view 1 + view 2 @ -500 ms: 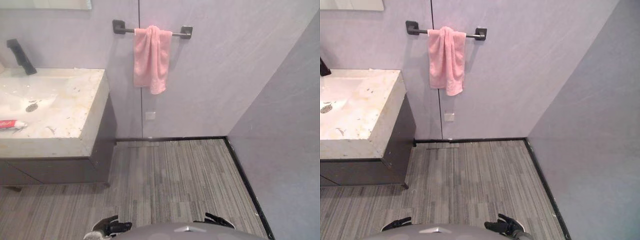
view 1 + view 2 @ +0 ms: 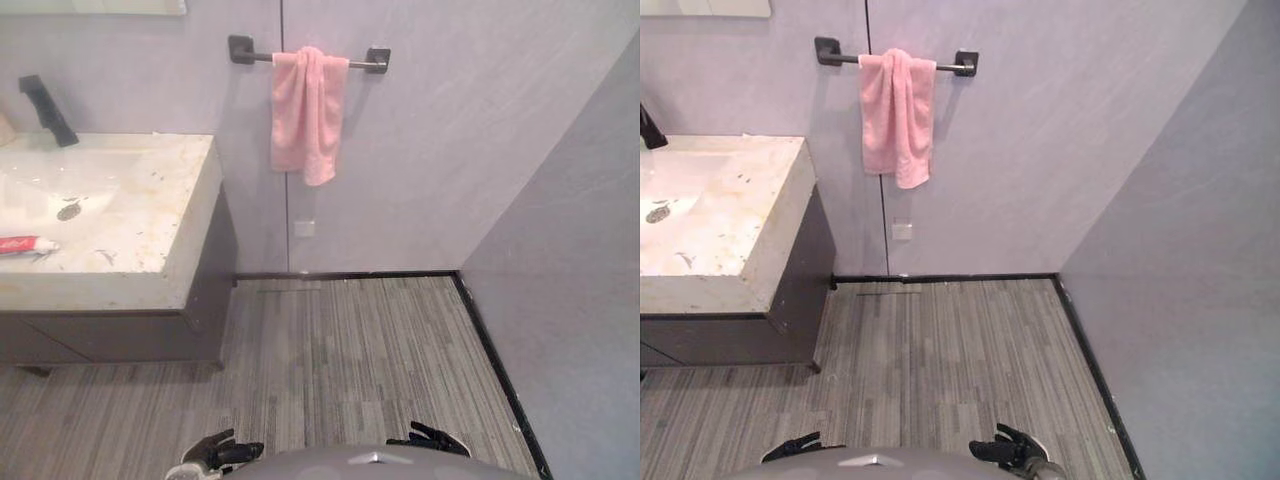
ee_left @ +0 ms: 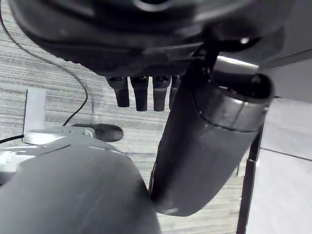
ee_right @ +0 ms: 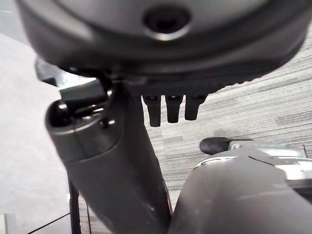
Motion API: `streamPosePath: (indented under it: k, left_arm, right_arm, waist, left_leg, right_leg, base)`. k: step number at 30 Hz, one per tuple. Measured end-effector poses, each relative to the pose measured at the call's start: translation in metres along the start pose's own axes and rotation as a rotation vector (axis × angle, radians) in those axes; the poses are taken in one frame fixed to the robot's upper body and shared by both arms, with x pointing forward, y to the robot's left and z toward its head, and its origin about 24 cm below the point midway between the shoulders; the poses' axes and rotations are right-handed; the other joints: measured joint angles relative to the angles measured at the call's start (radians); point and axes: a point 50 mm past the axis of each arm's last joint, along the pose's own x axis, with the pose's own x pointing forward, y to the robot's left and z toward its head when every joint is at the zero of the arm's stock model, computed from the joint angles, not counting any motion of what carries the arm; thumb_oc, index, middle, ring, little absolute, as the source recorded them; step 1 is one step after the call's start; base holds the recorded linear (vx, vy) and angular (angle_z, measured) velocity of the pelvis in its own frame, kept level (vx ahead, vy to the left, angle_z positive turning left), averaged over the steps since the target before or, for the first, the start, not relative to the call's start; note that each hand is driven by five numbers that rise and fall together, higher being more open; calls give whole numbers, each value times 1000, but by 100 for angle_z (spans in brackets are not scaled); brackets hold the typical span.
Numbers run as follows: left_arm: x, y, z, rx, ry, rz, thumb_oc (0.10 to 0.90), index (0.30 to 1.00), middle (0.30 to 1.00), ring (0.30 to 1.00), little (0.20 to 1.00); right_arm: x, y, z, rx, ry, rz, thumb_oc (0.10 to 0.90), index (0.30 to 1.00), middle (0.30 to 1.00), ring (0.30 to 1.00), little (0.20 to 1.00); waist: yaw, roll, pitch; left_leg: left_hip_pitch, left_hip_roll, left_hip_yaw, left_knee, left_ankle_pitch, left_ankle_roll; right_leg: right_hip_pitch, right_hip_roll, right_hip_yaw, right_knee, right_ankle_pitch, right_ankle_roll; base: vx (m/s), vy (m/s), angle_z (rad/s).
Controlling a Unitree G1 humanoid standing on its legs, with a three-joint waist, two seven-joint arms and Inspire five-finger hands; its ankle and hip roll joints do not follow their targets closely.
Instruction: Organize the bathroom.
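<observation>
A pink towel (image 2: 308, 112) is draped, bunched, over a dark wall rail (image 2: 308, 59) at twelve o'clock; a pale stone worktop (image 2: 170, 215) with a sunken basin is seen at ten o'clock, its right edge standing clear of the towel; a toothpaste tube (image 2: 27, 245) lies on it near the left border, and a dark tap (image 2: 46, 111) stands at its back; striped grey floor (image 2: 350, 350) lies open between worktop and right wall; the left hand (image 2: 218, 452) and right hand (image 2: 1005, 449) hang low at six o'clock, fingers (image 3: 139, 93) released and straight, nothing held.
</observation>
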Motion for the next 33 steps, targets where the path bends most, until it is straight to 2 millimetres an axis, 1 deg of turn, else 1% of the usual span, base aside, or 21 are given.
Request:
streamPosePath:
  k: [2,5,7,9,10,11,13,16,17,18,19,21,22,24,26,28,29,30,31,32,33]
  left_arm:
    - [1,-1,9,-25,-37,-9,800,900,900,900,900]
    - [2,-7,35,-47,-132,-39,800,900,900,900,900]
    - [0,-12,57,-46,-216,-58,800,900,900,900,900]
    - [-7,-19,96,-36,-363,-74,800,900,900,900,900]
    - [-9,-20,105,-34,-398,-74,800,900,900,900,900]
    - [-17,-18,134,-11,-493,-70,800,900,900,900,900]
    - [-34,-15,174,19,-633,-64,800,900,900,900,900]
    - [-57,-27,209,-7,-786,-107,800,900,900,900,900]
    - [-69,-35,218,-19,-841,-133,800,900,900,900,900]
    - [-76,-39,223,-23,-872,-146,800,900,900,900,900]
    - [-98,-53,239,-37,-992,-200,800,900,900,900,900]
    - [-113,-68,253,-49,-1067,-254,800,900,900,900,900]
    - [-125,-74,259,-73,-1120,-264,800,900,900,900,900]
    - [-134,-75,259,-97,-1158,-263,800,900,900,900,900]
    - [-134,-73,257,-114,-1155,-243,800,900,900,900,900]
    - [-134,-70,257,-128,-1159,-218,800,900,900,900,900]
    - [-137,-68,258,-133,-1171,-209,800,900,900,900,900]
    - [-141,-69,259,-136,-1189,-213,800,900,900,900,900]
    - [-143,-72,259,-124,-1197,-220,800,900,900,900,900]
    - [-144,-76,259,-116,-1195,-237,800,900,900,900,900]
    - [-148,-80,259,-101,-1205,-253,800,900,900,900,900]
  right_arm:
    - [1,2,6,-7,-32,9,800,900,900,900,900]
    - [1,8,31,-40,-149,23,800,900,900,900,900]
    - [-1,11,56,-46,-261,24,800,900,900,900,900]
    - [-11,16,99,-74,-446,19,800,900,900,900,900]
    - [-14,17,110,-77,-491,18,800,900,900,900,900]
    - [-23,25,136,-88,-590,21,800,900,900,900,900]
    - [-41,32,173,-122,-759,39,800,900,900,900,900]
    - [-65,21,206,-172,-942,-6,800,900,900,900,900]
    - [-73,17,214,-174,-988,-35,800,900,900,900,900]
    - [-76,16,217,-178,-1008,-50,800,900,900,900,900]
    - [-88,11,232,-214,-1086,-98,800,900,900,900,900]
    - [-92,5,237,-207,-1114,-135,800,900,900,900,900]
    - [-95,5,239,-220,-1133,-161,800,900,900,900,900]
    - [-104,7,237,-220,-1175,-166,800,900,900,900,900]
    - [-110,11,236,-230,-1219,-153,800,900,900,900,900]
    - [-118,16,239,-221,-1268,-144,800,900,900,900,900]
    - [-126,21,243,-195,-1313,-144,800,900,900,900,900]
    - [-135,26,247,-171,-1360,-142,800,900,900,900,900]
    - [-138,30,248,-131,-1380,-149,800,900,900,900,900]
    - [-139,33,248,-86,-1395,-171,800,900,900,900,900]
    - [-142,38,250,-47,-1422,-202,800,900,900,900,900]
  waist:
    - [0,2,11]
    - [-3,3,25]
    - [-7,18,35]
    - [-4,35,50]
    - [-4,37,53]
    - [-4,13,90]
    - [2,-17,134]
    - [2,1,169]
    - [13,24,167]
    - [17,20,170]
    - [24,44,185]
    - [22,63,196]
    - [29,81,207]
    - [60,94,220]
    - [71,101,218]
    - [81,97,205]
    - [87,94,189]
    - [98,82,186]
    - [94,65,183]
    - [92,65,181]
    - [100,57,177]
  left_leg:
    - [0,0,-1,0,2,-1]
    - [0,1,-1,0,4,-2]
    - [2,3,3,0,7,0]
    - [-9,6,17,17,8,-5]
    - [-17,8,20,37,7,-11]
    - [-91,2,33,188,-18,-50]
    - [-219,4,68,423,-5,-75]
    - [-288,27,77,591,-8,-86]
    - [-283,21,86,541,-40,-80]
    - [-277,23,86,479,-48,-87]
    - [-259,24,110,268,-30,-93]
    - [-257,43,128,94,23,-111]
    - [-258,76,125,-4,48,-148]
    - [-283,118,128,1,61,-174]
    - [-286,139,144,34,56,-176]
    - [-278,142,147,135,41,-162]
    - [-279,120,133,165,44,-131]
    - [-270,96,138,171,46,-103]
    - [-239,68,138,144,47,-70]
    - [-195,53,134,105,71,-8]
    - [-161,32,128,88,88,58]
  right_leg:
    - [0,0,-1,0,0,0]
    - [-2,2,0,0,0,3]
    - [-1,3,4,0,0,4]
    - [-14,7,21,0,5,0]
    - [-17,9,22,2,8,-5]
    - [-46,1,29,49,-18,-39]
    - [-78,-25,47,105,-33,-59]
    - [-40,-20,56,102,-36,-70]
    - [-38,-20,66,101,-41,-76]
    - [-46,-20,76,100,-42,-77]
    - [-50,-19,83,85,-41,-87]
    - [-11,6,100,34,-32,-97]
    - [32,32,110,9,-29,-102]
    - [68,45,130,7,-31,-103]
    - [103,38,141,5,-62,-83]
    - [130,13,177,3,-99,-51]
    - [127,-12,209,16,-128,-20]
    - [106,-36,208,113,-174,32]
    - [77,-44,187,293,-199,83]
    - [51,-55,141,449,-213,106]
    - [18,-70,125,575,-190,123]
  base:
    - [53,-89,2]
    - [55,-111,-1]
    - [-3,-100,-7]
    - [-62,-146,-15]
    - [-45,-155,-10]
    - [-3,-78,-5]
    - [75,-61,-5]
    - [280,8,-5]
    - [378,45,-16]
    - [521,57,-12]
    - [490,34,5]
    - [548,19,24]
    - [431,-4,11]
    - [426,-6,-30]
    - [601,25,-48]
    - [579,25,-61]
    - [475,37,-73]
    - [411,46,-63]
    - [397,94,-25]
    - [299,87,-1]
    - [277,70,-3]
